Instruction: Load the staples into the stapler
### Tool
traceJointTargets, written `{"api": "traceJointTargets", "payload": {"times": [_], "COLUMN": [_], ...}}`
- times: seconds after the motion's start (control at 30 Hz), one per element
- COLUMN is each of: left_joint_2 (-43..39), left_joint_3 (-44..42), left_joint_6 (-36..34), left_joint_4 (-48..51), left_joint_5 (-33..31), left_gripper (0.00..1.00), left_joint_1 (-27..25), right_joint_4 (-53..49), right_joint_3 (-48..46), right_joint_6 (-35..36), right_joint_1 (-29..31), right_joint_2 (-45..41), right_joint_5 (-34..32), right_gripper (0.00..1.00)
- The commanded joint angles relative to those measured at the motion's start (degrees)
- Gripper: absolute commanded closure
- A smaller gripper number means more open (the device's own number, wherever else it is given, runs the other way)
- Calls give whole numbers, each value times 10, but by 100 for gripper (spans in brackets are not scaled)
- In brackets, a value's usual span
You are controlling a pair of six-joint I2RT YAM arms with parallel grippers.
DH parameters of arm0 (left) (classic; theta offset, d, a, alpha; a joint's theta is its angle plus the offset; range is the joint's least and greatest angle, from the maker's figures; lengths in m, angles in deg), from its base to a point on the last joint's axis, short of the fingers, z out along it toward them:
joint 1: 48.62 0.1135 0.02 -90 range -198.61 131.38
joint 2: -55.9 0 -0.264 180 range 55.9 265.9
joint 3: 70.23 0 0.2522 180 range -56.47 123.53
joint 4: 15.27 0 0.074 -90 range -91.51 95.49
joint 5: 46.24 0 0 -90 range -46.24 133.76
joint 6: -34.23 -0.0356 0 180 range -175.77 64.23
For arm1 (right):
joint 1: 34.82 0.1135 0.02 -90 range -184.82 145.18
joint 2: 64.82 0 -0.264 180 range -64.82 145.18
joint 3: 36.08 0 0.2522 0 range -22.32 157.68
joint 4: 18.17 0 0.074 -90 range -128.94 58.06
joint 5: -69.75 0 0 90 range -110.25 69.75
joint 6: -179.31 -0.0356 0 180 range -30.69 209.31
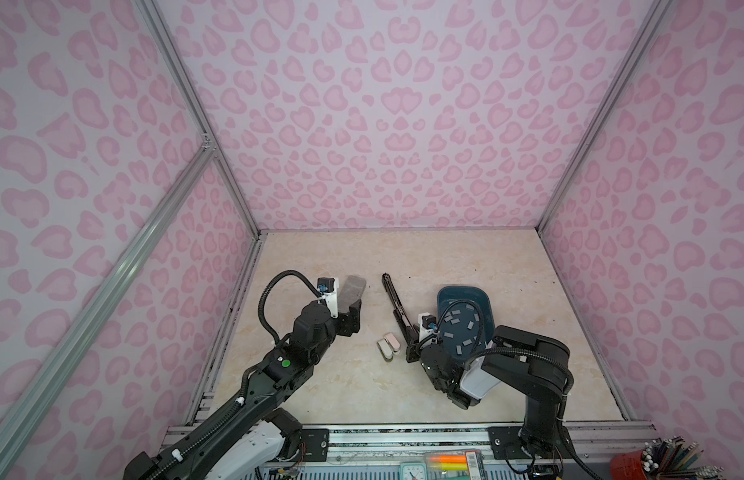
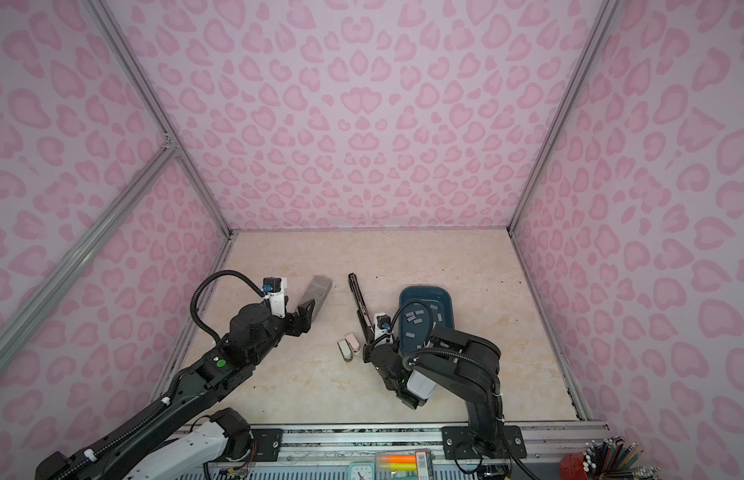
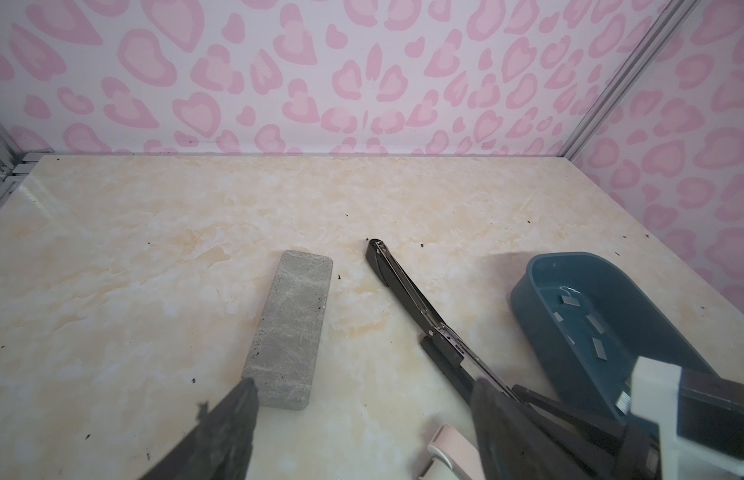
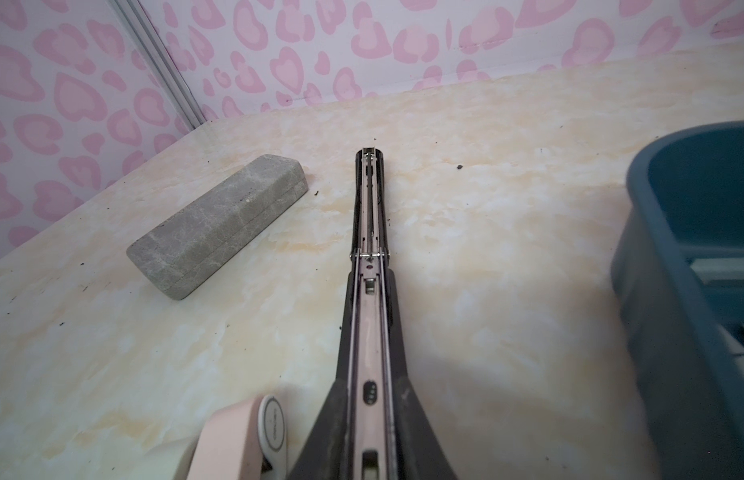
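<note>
The left claw (image 1: 353,318) hangs released above the table with its jaws wide apart and nothing between them. In its own wrist view the two dark fingers (image 3: 231,432) frame bare tabletop. Just beyond its tips lies the near end of a grey speckled rectangular stone-like block (image 1: 353,289), which lies flat and angles away toward the far side.

The right claw (image 1: 412,347) sits low at the near end of the long black stapler (image 1: 397,307). In the right wrist view its dark fingers (image 4: 328,436) run close along both sides of the stapler's silver metal channel. I cannot tell whether they are pressing on it or only flanking it.

The stapler is opened out flat on the beige marble-patterned table (image 1: 341,395). Its exposed channel faces up, and its far tip points toward the back wall and leans slightly left. It lies to the right of the block and apart from it.

Just left of the right claw, near the stapler's near end, rests a small pink-and-white plastic object (image 1: 389,345).

The staples (image 1: 450,319), small flat grey metal strips, lie scattered in the bottom of a dark teal rounded plastic tub (image 1: 443,299). The tub stands just to the right of the stapler, and the right arm partly covers it in both top views.
</note>
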Motion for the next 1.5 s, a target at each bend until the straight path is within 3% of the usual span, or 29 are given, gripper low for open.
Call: {"api": "traceJointTargets", "payload": {"times": [0.0, 0.2, 0.4, 0.7, 0.87, 1.0, 1.2, 1.27, 1.47], "left_joint_2": [-3, -2, -2, 26, 63, 107, 154, 157, 127], "left_joint_3": [1, 3, 2, 9, 23, 48, 76, 81, 72], "left_joint_6": [-3, -4, -12, -29, -41, -52, -71, -83, -124], "left_joint_4": [-5, -4, -7, -11, -5, 27, 57, 64, 71], "left_joint_5": [-8, -8, -2, 47, 52, 34, 0, -20, -70], "left_gripper": [18, 17, 16, 14, 15, 17, 20, 20, 22], "left_joint_1": [0, 0, 0, 0, 0, -1, -12, -21, -46], "right_joint_4": [7, -19, -55, -331, -409, -439, -530, -512, -569], "right_joint_3": [-8, -9, -29, 1, 30, 29, 21, 18, 136], "right_joint_6": [-4, 9, 55, 109, 123, 129, 96, 107, 92], "right_joint_1": [0, 3, 16, 16, 16, 13, -61, -93, -153], "right_joint_2": [-14, -47, -143, -374, -409, -442, -523, -544, -569], "right_joint_5": [-19, -18, -18, -4, 43, 40, 108, 145, 192], "right_gripper": [65, 46, 42, 34, 34, 32, 29, 28, 27]}}
